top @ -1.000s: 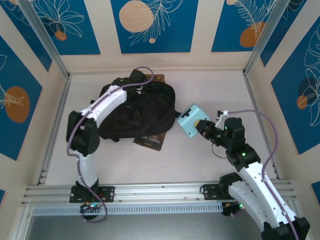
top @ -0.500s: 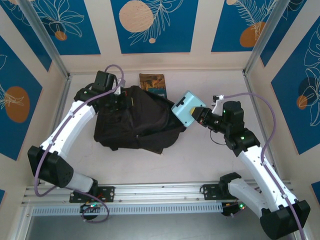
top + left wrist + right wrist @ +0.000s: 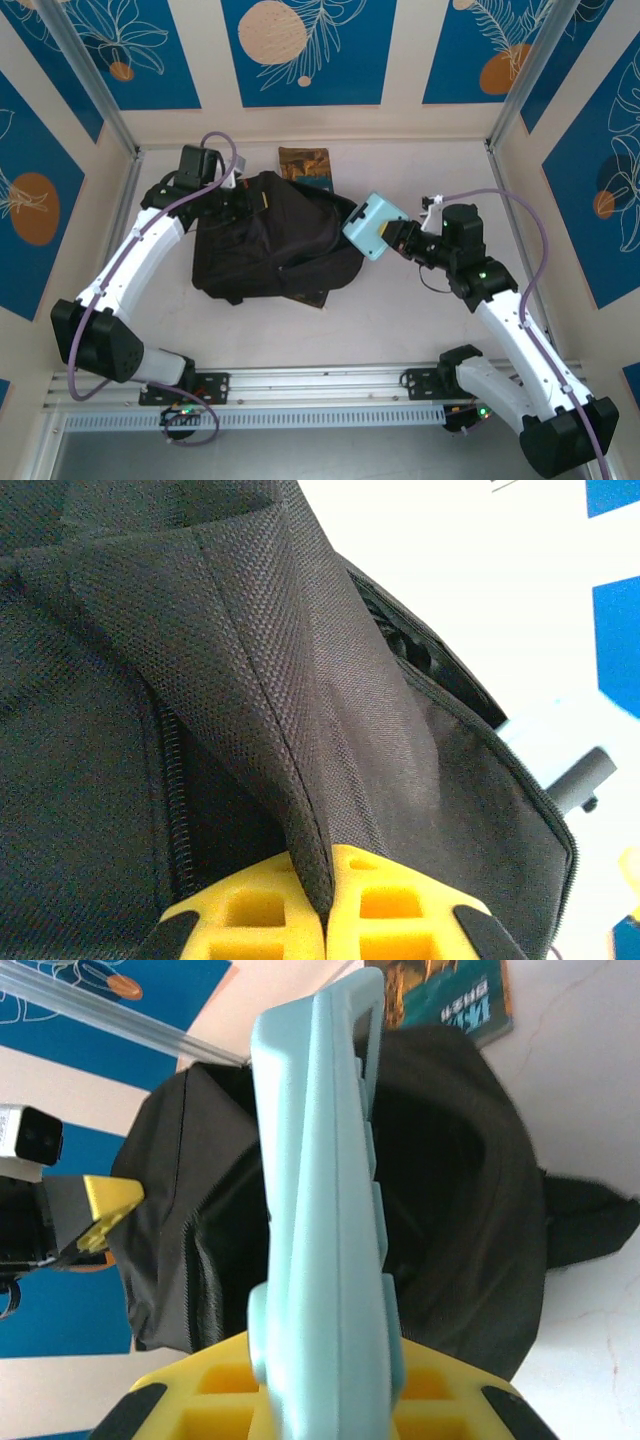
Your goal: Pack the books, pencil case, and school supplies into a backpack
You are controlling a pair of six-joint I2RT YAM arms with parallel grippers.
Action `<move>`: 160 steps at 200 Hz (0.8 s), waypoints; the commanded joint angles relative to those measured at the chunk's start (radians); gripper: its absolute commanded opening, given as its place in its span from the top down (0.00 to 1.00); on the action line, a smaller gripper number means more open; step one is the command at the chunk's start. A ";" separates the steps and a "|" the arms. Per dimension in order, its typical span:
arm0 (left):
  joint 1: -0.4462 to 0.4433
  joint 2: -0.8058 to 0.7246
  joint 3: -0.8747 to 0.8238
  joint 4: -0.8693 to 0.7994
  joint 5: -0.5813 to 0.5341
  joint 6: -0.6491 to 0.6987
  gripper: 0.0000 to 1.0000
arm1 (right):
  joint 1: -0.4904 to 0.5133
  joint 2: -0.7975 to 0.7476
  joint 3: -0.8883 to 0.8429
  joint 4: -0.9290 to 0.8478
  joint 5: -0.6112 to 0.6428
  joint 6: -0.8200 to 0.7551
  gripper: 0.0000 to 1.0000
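Hovering teal piece (image 3: 372, 225), open backpack (image 3: 270, 250) mouth beside

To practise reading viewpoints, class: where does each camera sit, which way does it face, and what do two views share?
Top external: above and behind the robot, looking down; both arms and the backpack show.
Left wrist: on left arm, facing backpack fabric pinched in the left pincer.
Right wrist: on right arm, facing the backpack's opening past the right pincer holding the teal piece.
Shared: top and right wrist both show the blue-and-orange book.
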 commanded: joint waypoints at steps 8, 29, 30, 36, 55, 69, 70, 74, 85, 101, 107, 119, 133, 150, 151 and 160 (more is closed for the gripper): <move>0.007 -0.064 0.008 0.195 0.154 -0.045 1.00 | -0.004 0.063 -0.037 0.166 -0.174 0.105 0.91; 0.007 -0.073 -0.005 0.218 0.181 -0.039 1.00 | -0.002 0.147 -0.040 0.267 -0.250 0.181 0.91; 0.007 -0.073 -0.006 0.218 0.182 -0.039 1.00 | -0.002 0.151 -0.041 0.274 -0.253 0.185 0.91; 0.007 -0.076 -0.009 0.221 0.186 -0.034 1.00 | -0.003 0.165 -0.049 0.315 -0.267 0.208 0.91; 0.005 -0.082 -0.021 0.197 0.191 -0.009 1.00 | -0.004 0.184 -0.081 0.452 -0.283 0.286 0.91; 0.006 -0.084 -0.020 0.133 0.155 0.030 0.77 | -0.007 0.192 -0.101 0.527 -0.295 0.324 0.91; 0.006 -0.084 -0.018 0.126 0.151 0.032 0.74 | -0.007 0.192 -0.102 0.534 -0.295 0.327 0.91; 0.005 -0.084 -0.011 0.096 0.126 0.047 0.64 | -0.006 0.195 -0.109 0.547 -0.298 0.336 0.91; 0.001 -0.083 0.010 0.023 0.072 0.086 0.49 | -0.008 0.201 -0.135 0.606 -0.310 0.368 0.91; -0.011 -0.080 0.035 -0.054 0.014 0.128 0.38 | -0.008 0.215 -0.174 0.697 -0.320 0.415 0.91; -0.019 -0.075 0.050 -0.081 -0.007 0.139 0.38 | -0.008 0.218 -0.187 0.730 -0.321 0.433 0.91; -0.037 -0.066 0.077 -0.115 -0.032 0.153 0.37 | -0.008 0.222 -0.204 0.776 -0.319 0.452 0.91; -0.063 -0.053 0.109 -0.137 -0.051 0.161 0.35 | -0.006 0.220 -0.204 0.790 -0.317 0.447 0.91; -0.097 -0.013 0.170 -0.158 -0.048 0.161 0.29 | -0.002 0.203 -0.185 0.760 -0.309 0.406 0.91; -0.098 -0.009 0.176 -0.159 -0.047 0.161 0.29 | -0.001 0.203 -0.184 0.754 -0.307 0.403 0.91; -0.123 0.024 0.220 -0.171 -0.042 0.162 0.25 | 0.003 0.195 -0.165 0.716 -0.303 0.372 0.91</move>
